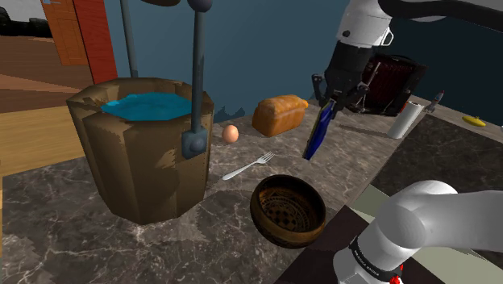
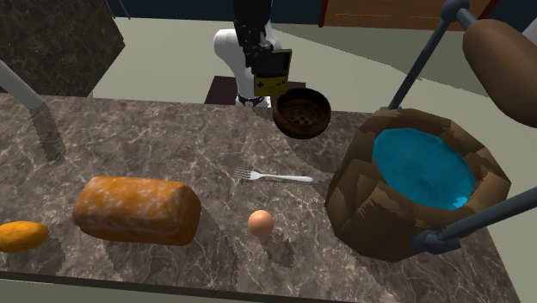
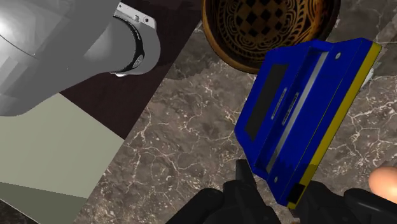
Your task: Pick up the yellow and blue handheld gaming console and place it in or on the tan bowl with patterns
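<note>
Console [image 1: 318,134]: one, a flat rectangular slab. It hangs tilted in the air over the table [image 1: 64,210], above and just short of the bowl, touching neither.
Gripper [image 1: 329,105]: the black fingers [image 3: 245,183] pinch the console by one short end.
View differences, console: the second exterior view shows its yellow front with a small screen. The wrist view shows its blue back with a yellow rim. The shoulder view shows it nearly edge-on and blue.
Bowl [image 1: 288,211]: one, round and brown, at the table edge nearest the arm's stand. The wrist view shows a checkered floor and scrolled bands inside it. The other views show the pattern as faint rings.
Tub [image 1: 145,149]: one, faceted wooden staves holding flat blue water, with grey posts above, at one end of the table.
Fork [image 1: 250,165]: one, silvery, lying flat mid-table.
Egg [image 1: 230,133]: one, smooth and tan, beyond the fork.
Loaf [image 1: 279,114]: one, orange-brown crust, near the table edge farthest from the stand.
Table surface: dark marble with pale veins.
</note>
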Available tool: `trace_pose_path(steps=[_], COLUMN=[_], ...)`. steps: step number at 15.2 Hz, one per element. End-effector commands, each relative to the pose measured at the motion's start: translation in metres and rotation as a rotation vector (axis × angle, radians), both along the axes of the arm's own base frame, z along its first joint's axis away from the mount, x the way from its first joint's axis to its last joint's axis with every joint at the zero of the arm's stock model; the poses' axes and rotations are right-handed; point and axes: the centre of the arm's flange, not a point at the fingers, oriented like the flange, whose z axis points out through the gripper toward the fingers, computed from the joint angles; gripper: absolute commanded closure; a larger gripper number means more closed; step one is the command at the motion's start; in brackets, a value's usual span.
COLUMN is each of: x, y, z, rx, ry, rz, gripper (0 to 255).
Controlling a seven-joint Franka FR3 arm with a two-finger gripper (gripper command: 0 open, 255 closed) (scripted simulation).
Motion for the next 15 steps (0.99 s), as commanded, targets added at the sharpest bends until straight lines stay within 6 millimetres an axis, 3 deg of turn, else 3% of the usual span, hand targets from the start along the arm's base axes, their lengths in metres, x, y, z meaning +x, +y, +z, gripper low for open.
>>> trace_pose_path(steps=[1,6,7,15], x=[-0.013,-0.044,-0.054,-0.054], y=[0.023,0.079,0.098,0.098], z=[0.006,0.021,0.026,-0.017], rx=[0.0,0.0,0.0,0.0], ry=[0.001,0.001,0.001,0.001], rz=[-0.001,-0.001,-0.001,-0.001], gripper=[255,255,255,255])
